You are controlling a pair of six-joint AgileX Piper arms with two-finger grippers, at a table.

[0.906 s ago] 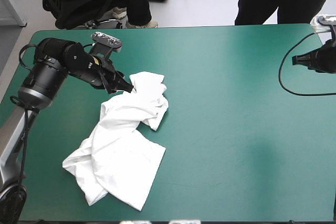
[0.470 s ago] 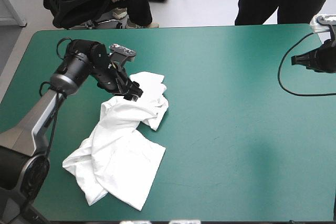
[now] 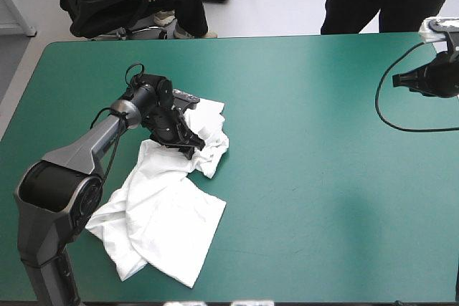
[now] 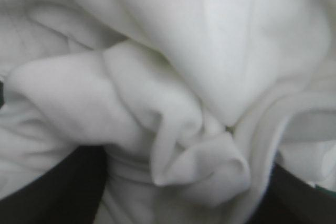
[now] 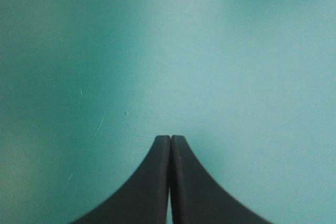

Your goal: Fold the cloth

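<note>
The white T-shirt point(image 3: 161, 206) lies in a crumpled heap on the left half of the teal-green table point(image 3: 315, 163), with a bunched part point(image 3: 208, 116) toward the far side. My left gripper point(image 3: 189, 144) is pressed down into that bunch. In the left wrist view its black fingers point(image 4: 47, 187) stand apart at the sides, open, with folds of the T-shirt point(image 4: 173, 103) filling the space between and ahead of them. My right gripper point(image 3: 399, 80) hovers near the table's far right corner, shut, with only bare cover under it point(image 5: 170, 145).
A person stands just beyond the table's far edge on the right, not over it. The table's right half and near right area show only bare cover point(image 3: 337, 234).
My left gripper has lowered almost straight down into the T-shirt's bunch. The right arm has hardly moved.
</note>
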